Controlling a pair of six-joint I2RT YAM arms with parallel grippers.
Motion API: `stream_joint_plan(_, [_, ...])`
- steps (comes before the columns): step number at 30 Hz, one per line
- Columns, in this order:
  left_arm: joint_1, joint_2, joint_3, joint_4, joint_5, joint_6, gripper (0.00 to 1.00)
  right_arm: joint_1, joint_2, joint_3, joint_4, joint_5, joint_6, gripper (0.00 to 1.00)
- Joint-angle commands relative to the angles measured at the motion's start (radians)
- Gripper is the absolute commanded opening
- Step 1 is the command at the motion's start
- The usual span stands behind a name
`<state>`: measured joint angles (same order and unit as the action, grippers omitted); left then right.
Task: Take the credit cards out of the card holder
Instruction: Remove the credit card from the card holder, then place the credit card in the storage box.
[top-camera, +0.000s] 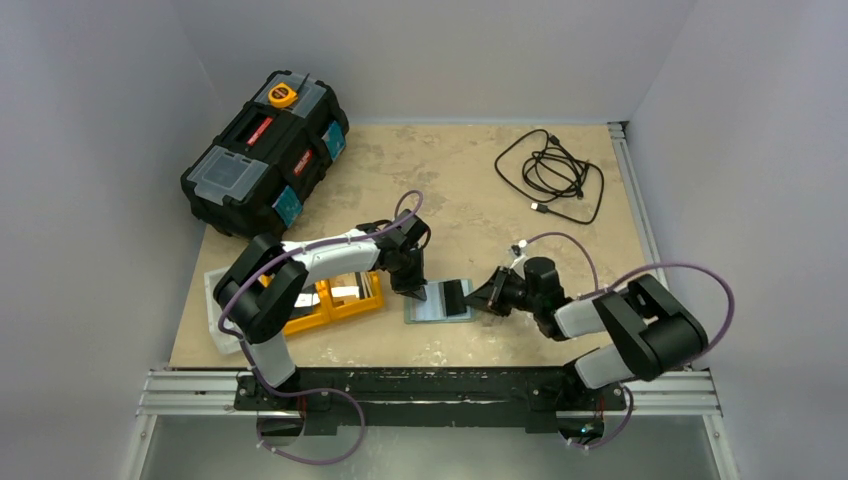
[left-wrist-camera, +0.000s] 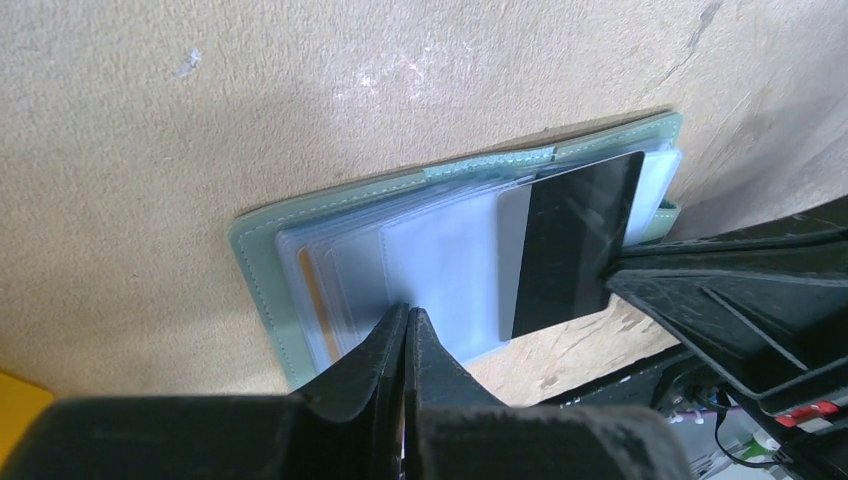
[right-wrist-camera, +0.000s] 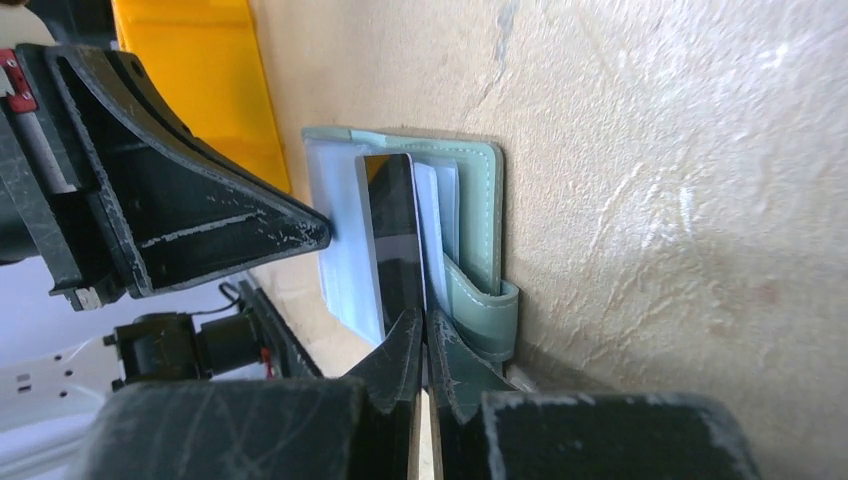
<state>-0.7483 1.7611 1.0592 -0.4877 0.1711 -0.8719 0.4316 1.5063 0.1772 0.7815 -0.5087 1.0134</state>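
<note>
Grey-green folding card holder (top-camera: 432, 313) lies open mid-worktop (top-camera: 450, 190) between the arms; left gripper (left-wrist-camera: 408, 322), jaws pressed together, bears on its left sleeves, while right gripper (right-wrist-camera: 422, 328) jaws pinch the dark glossy credit card (left-wrist-camera: 575, 240) at its right edge, so the pull likely runs rightward.

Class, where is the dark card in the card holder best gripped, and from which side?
Its exposed edge, from the right arm's side: the dark card is thin, lies over the open card holder, and the right gripper pinches it there.
</note>
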Motion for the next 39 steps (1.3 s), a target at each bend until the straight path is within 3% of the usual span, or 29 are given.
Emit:
stream_joint_plan(1, [0.014, 0.002, -0.007, -0.067, -0.089, 0.038, 0.00, -0.008, -0.132, 0.059, -0.285, 0.111, -0.106, 0.00])
stream_joint_plan(11, [0.010, -0.044, 0.090, -0.090, -0.045, 0.079, 0.01, -0.009, -0.310, 0.153, -0.495, 0.105, -0.135, 0.00])
stream_joint_plan(18, [0.032, -0.197, 0.081, -0.100, -0.006, 0.097, 0.52, -0.009, -0.367, 0.228, -0.556, 0.074, -0.125, 0.00])
stream_joint_plan(22, [0.082, -0.310, 0.005, -0.015, 0.107, 0.091, 0.68, -0.009, -0.366, 0.268, -0.544, 0.024, -0.099, 0.00])
stream_joint_plan(32, [0.207, -0.460, -0.134, 0.194, 0.390, 0.037, 0.70, -0.009, -0.345, 0.323, -0.336, -0.183, 0.098, 0.00])
stream_joint_plan(39, [0.226, -0.488, -0.166, 0.319, 0.483, -0.022, 0.69, -0.008, -0.319, 0.307, -0.172, -0.244, 0.234, 0.00])
